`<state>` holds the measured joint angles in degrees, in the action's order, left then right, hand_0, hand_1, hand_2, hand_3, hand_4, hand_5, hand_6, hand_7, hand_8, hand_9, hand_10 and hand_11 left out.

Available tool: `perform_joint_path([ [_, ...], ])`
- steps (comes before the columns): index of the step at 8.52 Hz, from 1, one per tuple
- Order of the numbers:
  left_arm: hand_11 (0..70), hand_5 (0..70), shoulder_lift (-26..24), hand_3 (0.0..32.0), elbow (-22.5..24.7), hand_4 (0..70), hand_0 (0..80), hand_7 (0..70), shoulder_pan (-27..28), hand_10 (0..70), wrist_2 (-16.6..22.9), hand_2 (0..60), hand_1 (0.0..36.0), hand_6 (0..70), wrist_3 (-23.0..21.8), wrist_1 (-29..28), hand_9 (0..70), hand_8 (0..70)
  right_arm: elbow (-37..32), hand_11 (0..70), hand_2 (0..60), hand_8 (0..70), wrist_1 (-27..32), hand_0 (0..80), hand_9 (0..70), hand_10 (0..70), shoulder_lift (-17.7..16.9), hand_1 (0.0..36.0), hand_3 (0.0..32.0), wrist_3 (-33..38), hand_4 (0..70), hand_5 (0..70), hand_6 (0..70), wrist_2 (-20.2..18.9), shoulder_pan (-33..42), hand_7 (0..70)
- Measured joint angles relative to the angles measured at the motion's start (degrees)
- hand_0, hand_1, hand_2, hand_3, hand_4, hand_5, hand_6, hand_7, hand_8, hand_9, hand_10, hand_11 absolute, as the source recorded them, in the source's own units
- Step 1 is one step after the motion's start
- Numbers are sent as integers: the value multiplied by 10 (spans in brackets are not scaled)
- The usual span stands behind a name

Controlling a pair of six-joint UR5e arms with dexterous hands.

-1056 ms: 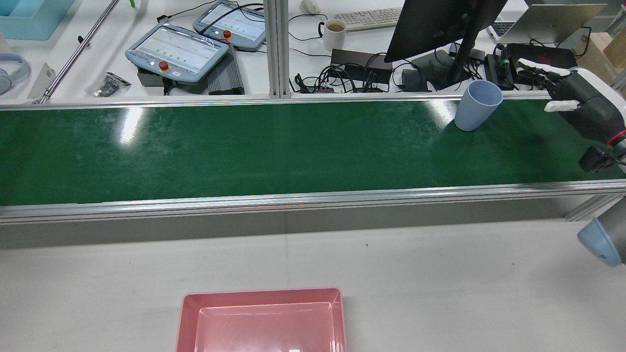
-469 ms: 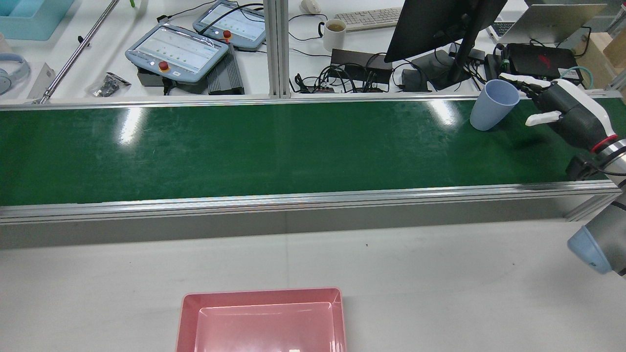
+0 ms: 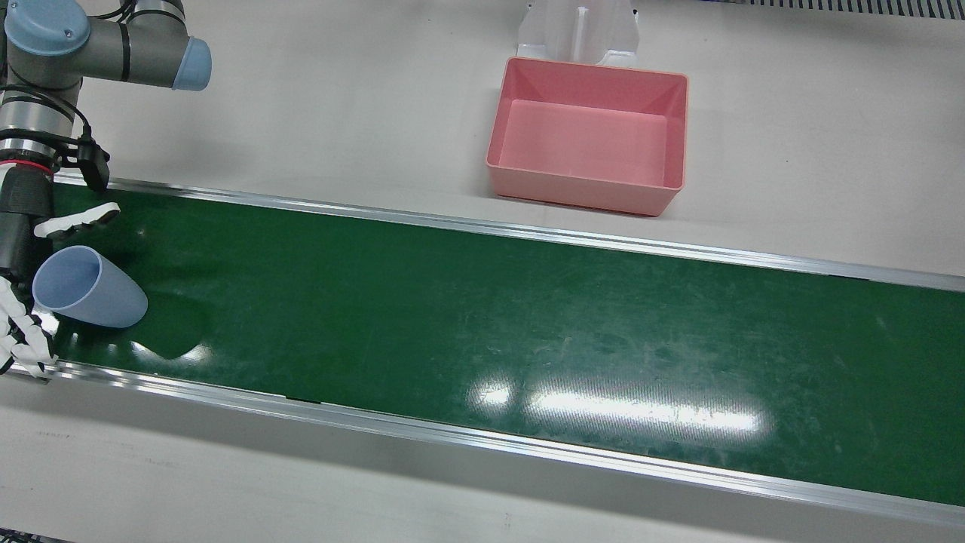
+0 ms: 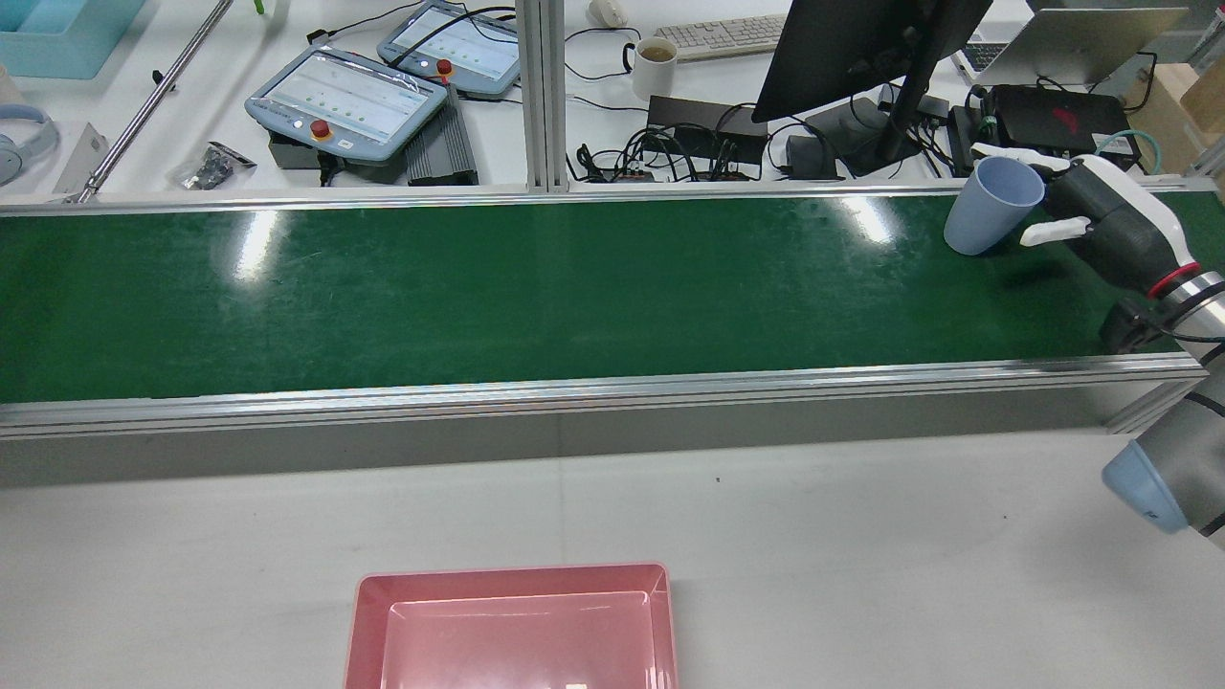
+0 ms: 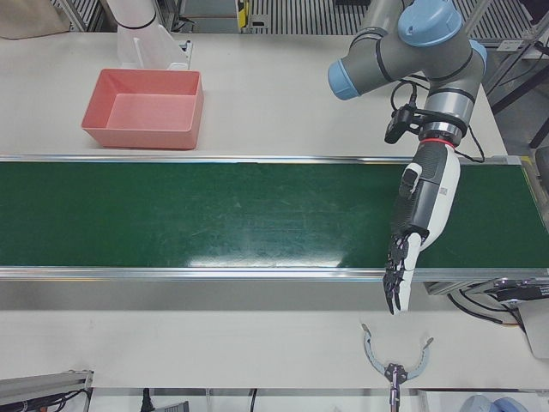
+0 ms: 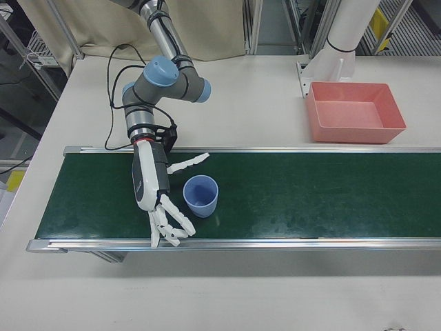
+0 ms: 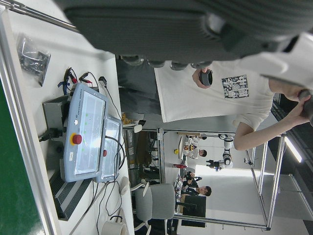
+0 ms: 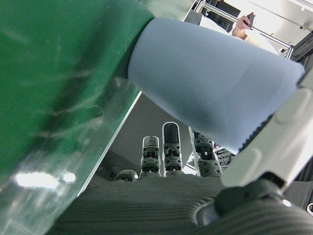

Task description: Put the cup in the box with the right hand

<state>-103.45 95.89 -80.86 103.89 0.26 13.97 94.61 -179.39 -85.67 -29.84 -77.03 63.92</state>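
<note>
Rear view crops the pink plastic box (image 4: pixel 512 627) at the bottom edge. Front view cuts the right hand (image 3: pixel 19 249) at the left edge, its fingers (image 3: pixel 21 335) partly out of frame. Contact with the pale blue plastic cup (image 4: pixel 991 217) seems possible, unclear.

blue cup (image 3: pixel 90 289) — on green belt (image 3: pixel 482 317) | right hand (image 3: pixel 22 249) beside it, fingers (image 3: pixel 22 332) spread | pink box (image 3: pixel 589 136) — well apart

cup (image 6: pixel 200 195): matt plastic | belt (image 3: pixel 528 317): glossy, scuffed | box (image 3: pixel 589 136): smooth plastic
</note>
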Motion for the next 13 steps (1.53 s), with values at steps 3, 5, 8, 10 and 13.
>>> perform_joint_path([
  [3, 0, 0, 0, 0, 0, 0, 0, 0, 0, 0, 0, 0, 0, 0, 0, 0, 0, 0, -2, 25, 0, 184, -1, 412, 375, 13, 3, 0, 0, 2, 84, 33, 155, 0, 3, 700],
  [5, 0, 0, 0, 0, 0, 0, 0, 0, 0, 0, 0, 0, 0, 0, 0, 0, 0, 0, -2, 228, 318, 358, -1, 396, 608, 151, 3, 142, 0, 2, 0, 74, 286, 1, 6, 700],
  [8, 0, 0, 0, 0, 0, 0, 0, 0, 0, 0, 0, 0, 0, 0, 0, 0, 0, 0, -2, 335, 392, 430, -2, 387, 693, 226, 3, 146, 0, -2, 24, 86, 314, 1, 8, 700],
  [10, 0, 0, 0, 0, 0, 0, 0, 0, 0, 0, 0, 0, 0, 0, 0, 0, 0, 0, -2, 327, 467, 415, -3, 377, 677, 220, 1, 163, 0, -7, 2, 87, 294, 1, 13, 700],
  [13, 0, 0, 0, 0, 0, 0, 0, 0, 0, 0, 0, 0, 0, 0, 0, 0, 0, 0, 16, 283, 557, 403, -2, 386, 658, 189, 1, 186, 0, -7, 74, 82, 299, -10, 42, 700],
])
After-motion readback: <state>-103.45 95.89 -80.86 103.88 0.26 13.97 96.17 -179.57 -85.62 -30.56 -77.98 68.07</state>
